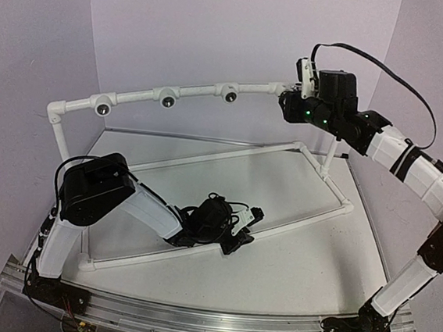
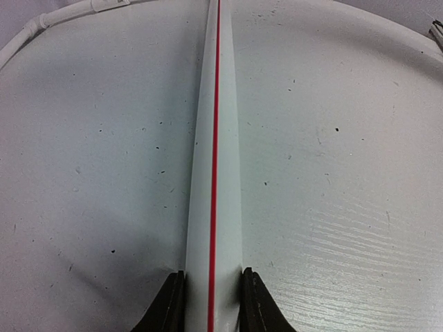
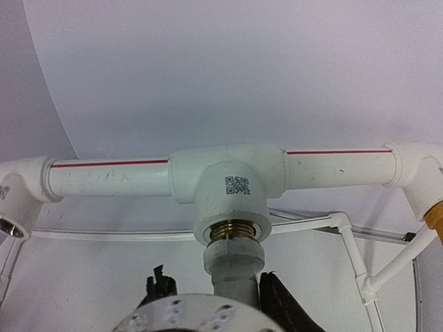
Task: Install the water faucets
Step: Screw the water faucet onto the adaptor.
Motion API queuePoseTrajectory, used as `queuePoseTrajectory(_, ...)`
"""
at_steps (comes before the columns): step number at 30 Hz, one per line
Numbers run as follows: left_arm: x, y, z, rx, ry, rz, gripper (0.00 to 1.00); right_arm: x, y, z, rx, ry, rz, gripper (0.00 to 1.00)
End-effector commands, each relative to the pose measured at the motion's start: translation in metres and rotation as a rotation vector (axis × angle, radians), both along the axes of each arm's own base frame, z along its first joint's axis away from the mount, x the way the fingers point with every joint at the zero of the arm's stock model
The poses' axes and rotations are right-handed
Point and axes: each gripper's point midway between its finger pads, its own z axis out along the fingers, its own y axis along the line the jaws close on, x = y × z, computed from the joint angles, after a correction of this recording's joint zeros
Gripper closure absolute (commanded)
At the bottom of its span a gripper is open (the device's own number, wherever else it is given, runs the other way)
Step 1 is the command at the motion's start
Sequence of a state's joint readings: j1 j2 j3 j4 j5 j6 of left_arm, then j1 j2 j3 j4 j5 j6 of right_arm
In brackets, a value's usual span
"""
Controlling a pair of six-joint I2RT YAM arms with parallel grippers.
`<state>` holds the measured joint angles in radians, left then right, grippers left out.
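White desk (image 1: 315, 253): white faucet (image 3: 234, 257) sits in tee (image 3: 228, 173), yellow faucet (image 3: 433, 216) looks seated; left end effector (image 2: 213, 275) clamps frame pipe (image 2: 214, 173); right end effector (image 3: 218, 278) grip unclear.

Flat white tabletop (image 1: 292, 251), scuffed, with small dark flecks. White plastic pipe frame (image 1: 230, 157) stands directly on it. Its red-striped front base pipe (image 2: 214, 173) runs straight ahead from between the left gripper (image 2: 213, 280) jaws; further frame pipes lie beyond, left and right.

Seemingly open tabletop (image 1: 292, 247) inside pipe frame (image 1: 199, 93)
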<state>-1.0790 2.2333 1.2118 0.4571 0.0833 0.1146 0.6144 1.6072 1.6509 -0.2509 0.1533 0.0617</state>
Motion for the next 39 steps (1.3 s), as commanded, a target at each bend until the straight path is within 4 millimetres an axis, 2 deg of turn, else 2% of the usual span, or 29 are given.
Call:
queuePoseTrajectory(1, -0.075, 0.117, -0.155, 0.555, 0.346, -0.01, 1.0, 0.012, -0.014, 0.005, -0.124, -0.078, -0.131, 0.35)
queuePoseTrajectory(6, -0.075, 0.118, -0.156, 0.556, 0.345, -0.009, 1.0, -0.007, -0.006, 0.018, -0.267, -0.175, -0.061, 0.05)
queuePoseTrajectory(8, -0.075, 0.117, -0.156, 0.556, 0.347, -0.01, 1.0, -0.013, -0.012, 0.027, -0.28, -0.204, -0.067, 0.02)
queuePoseTrajectory(13, -0.075, 0.117, -0.156, 0.557, 0.348, -0.01, 1.0, -0.026, -0.036, 0.043, -0.317, -0.237, -0.135, 0.02)
queuePoseTrajectory(16, -0.076, 0.117, -0.157, 0.559, 0.35, -0.014, 1.0, -0.031, -0.035, 0.051, -0.327, -0.265, -0.105, 0.12)
queuePoseTrajectory(19, -0.076, 0.117, -0.157, 0.558, 0.35, -0.013, 1.0, -0.029, -0.024, 0.052, -0.348, -0.279, -0.06, 0.21)
queuePoseTrajectory(22, -0.075, 0.116, -0.157, 0.558, 0.349, -0.013, 1.0, -0.023, -0.016, 0.05, -0.357, -0.281, -0.045, 0.36)
queuePoseTrajectory(26, -0.076, 0.117, -0.157, 0.56, 0.352, -0.012, 1.0, -0.015, -0.013, 0.051, -0.376, -0.282, -0.072, 0.43)
queuePoseTrajectory(31, -0.076, 0.117, -0.157, 0.562, 0.352, -0.014, 1.0, -0.009, -0.011, 0.047, -0.394, -0.277, -0.087, 0.72)
queuePoseTrajectory(32, -0.076, 0.117, -0.157, 0.561, 0.352, -0.014, 1.0, -0.008, -0.009, 0.045, -0.412, -0.276, -0.079, 0.77)
queuePoseTrajectory(34, -0.076, 0.118, -0.157, 0.562, 0.352, -0.012, 1.0, -0.008, -0.005, 0.039, -0.461, -0.278, -0.062, 0.94)
queuePoseTrajectory(35, -0.076, 0.118, -0.157, 0.563, 0.352, -0.013, 1.0, -0.008, -0.003, 0.036, -0.503, -0.282, -0.061, 0.98)
queuePoseTrajectory(39, -0.076, 0.118, -0.157, 0.563, 0.352, -0.013, 1.0, -0.006, 0.006, 0.023, -0.705, -0.301, -0.042, 1.0)
